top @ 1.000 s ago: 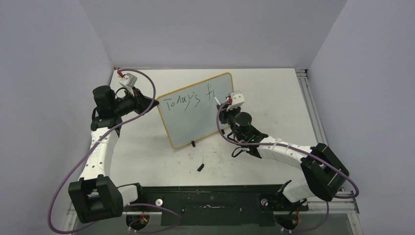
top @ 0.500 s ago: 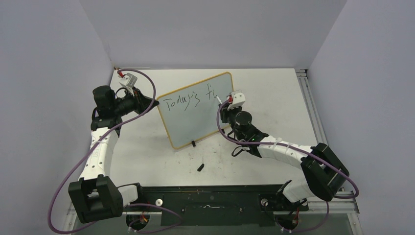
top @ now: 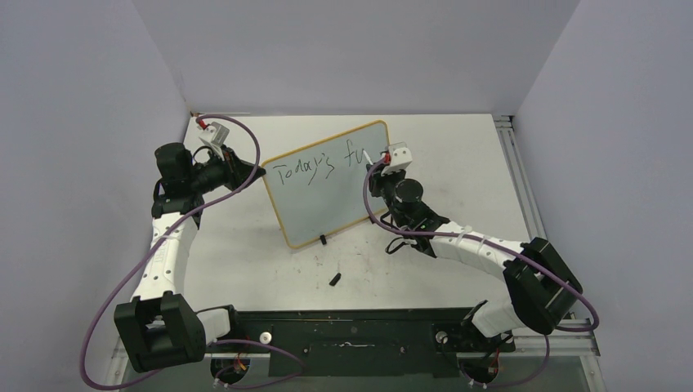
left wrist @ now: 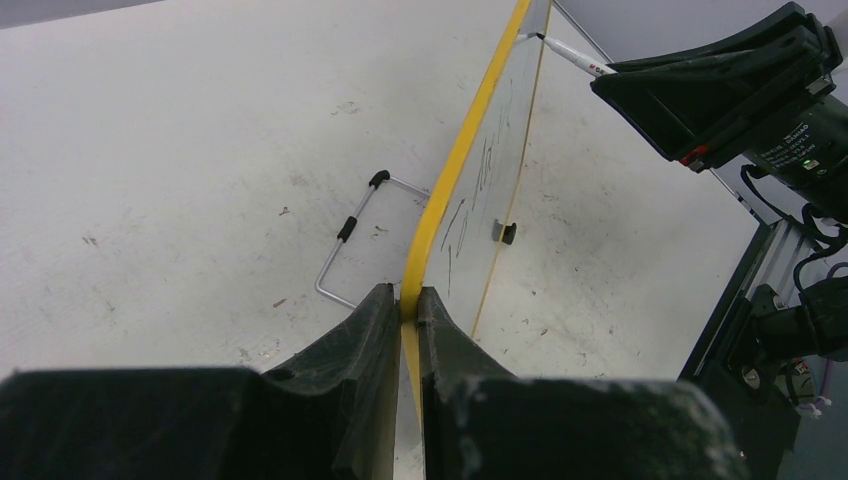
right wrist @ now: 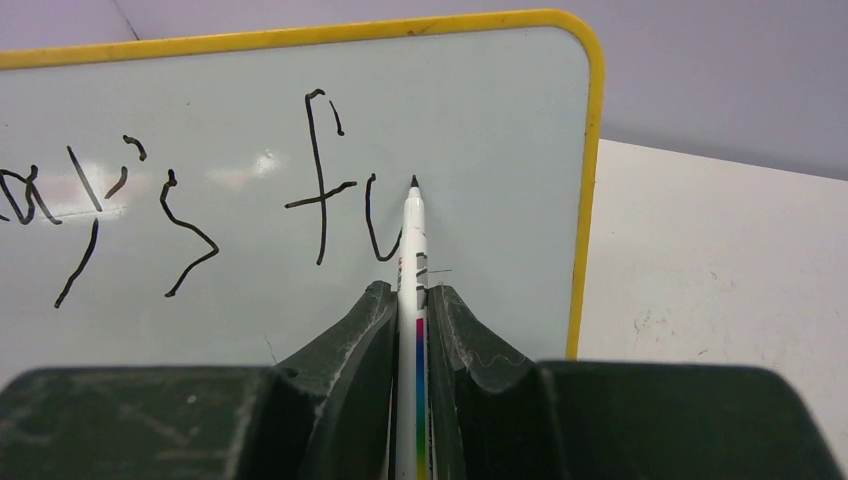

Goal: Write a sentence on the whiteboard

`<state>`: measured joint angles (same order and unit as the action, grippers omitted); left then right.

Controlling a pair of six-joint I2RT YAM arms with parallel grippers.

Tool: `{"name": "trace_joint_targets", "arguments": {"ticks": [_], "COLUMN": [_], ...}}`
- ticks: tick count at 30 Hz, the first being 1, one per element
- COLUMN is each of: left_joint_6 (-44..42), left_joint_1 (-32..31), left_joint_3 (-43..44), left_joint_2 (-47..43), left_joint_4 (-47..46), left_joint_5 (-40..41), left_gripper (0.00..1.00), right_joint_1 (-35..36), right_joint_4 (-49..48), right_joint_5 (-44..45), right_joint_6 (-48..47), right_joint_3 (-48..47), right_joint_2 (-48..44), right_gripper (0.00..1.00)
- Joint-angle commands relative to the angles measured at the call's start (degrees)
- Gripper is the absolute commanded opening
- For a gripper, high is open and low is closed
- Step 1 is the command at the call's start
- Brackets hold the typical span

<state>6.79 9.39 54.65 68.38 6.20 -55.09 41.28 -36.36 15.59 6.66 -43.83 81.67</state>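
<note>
The whiteboard stands tilted at mid-table, pale face in a yellow frame. My left gripper is shut on its left edge, and the frame runs between the jaws. The sentence reads "Today's fu" along the top line. My right gripper is shut on a white marker pen, held upright between the jaws. The pen's black tip touches the board at the top of the "u", near the board's right frame.
A small black cap lies on the table in front of the board. A wire stand props the board from behind. A metal rail runs along the table's right edge, and walls close the back and sides.
The right gripper has carried the pen a little right and up along the board, and the stroke after the "f" has grown into a "u". The left arm has not moved.
</note>
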Motion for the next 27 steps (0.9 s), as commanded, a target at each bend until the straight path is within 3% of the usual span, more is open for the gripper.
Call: {"name": "trace_joint_targets", "arguments": {"ticks": [1,13,27], "left_joint_6": [-0.63,-0.63,-0.63], "left_joint_1": [0.37,0.44,0.39], "left_joint_3": [0.09,-0.03,-0.05], "left_joint_2": [-0.69,-0.71,-0.71], "left_joint_4": [-0.55,-0.52,-0.57], "left_joint_5": [-0.81,-0.86,-0.86], "left_gripper": [0.0,0.0,0.0], "right_joint_1": [-0.31,-0.17,-0.61], "right_joint_4": [-2.16,-1.1,-0.38], "right_joint_5": [-0.67,-0.65,2.14], "right_joint_6": [0.65,2.58,-1.01], "right_joint_3": [-0.45,3.21,-0.69], "right_joint_2": [0.18,-0.84,-5.0], "right_gripper": [0.05,0.05,0.05]}}
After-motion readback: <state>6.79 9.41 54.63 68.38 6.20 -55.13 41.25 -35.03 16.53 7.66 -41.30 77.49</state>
